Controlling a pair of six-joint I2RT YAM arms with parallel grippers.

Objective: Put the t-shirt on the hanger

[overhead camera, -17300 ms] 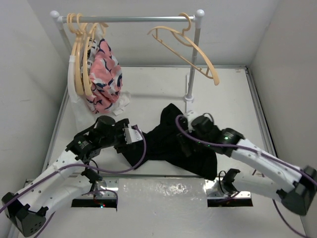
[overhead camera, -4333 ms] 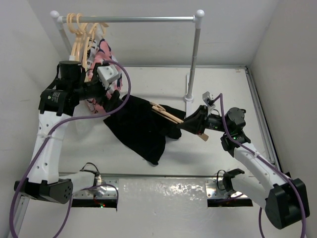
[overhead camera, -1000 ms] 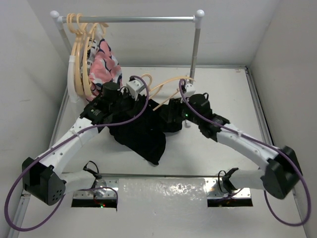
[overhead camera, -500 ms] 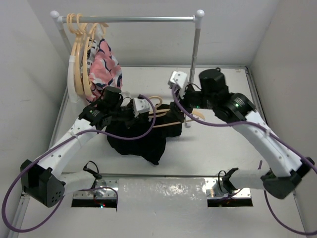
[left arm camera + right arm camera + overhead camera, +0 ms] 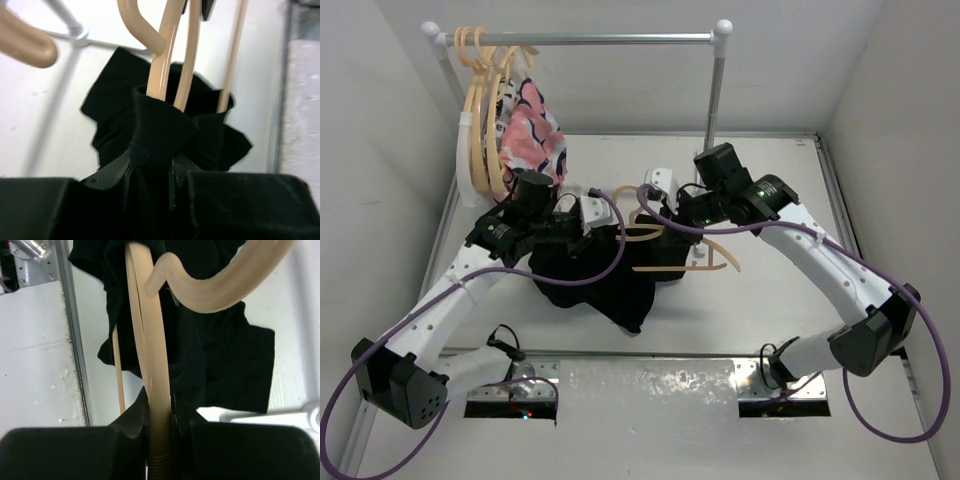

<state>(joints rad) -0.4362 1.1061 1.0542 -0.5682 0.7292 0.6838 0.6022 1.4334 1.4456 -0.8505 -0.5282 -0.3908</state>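
Table (image 5: 770, 300) first: white, with your two arms meeting over its middle. Behind them stands the clothes rail (image 5: 620, 39), carrying a bunch of cream hangers (image 5: 480, 120) and a pink patterned garment (image 5: 532, 125) at its left end.

Your left arm (image 5: 450, 295) stretches forward and bends right at the wrist. Your right arm (image 5: 820, 260) arches up from its base and folds back toward the left, so the wrists nearly face each other.

The t-shirt (image 5: 605, 285) hangs bunched between them, its lower part slumped on the table below the left wrist. The hanger (image 5: 685, 266) lies tilted across the gap, one end sticking out to the right of the fabric.

From the left wrist you see the left gripper (image 5: 150, 175) pinched tight on the ribbed collar, with the hanger's rods running down into the neck opening. The right gripper (image 5: 159, 415) is clamped on the hanger's frame, the hook curling above it
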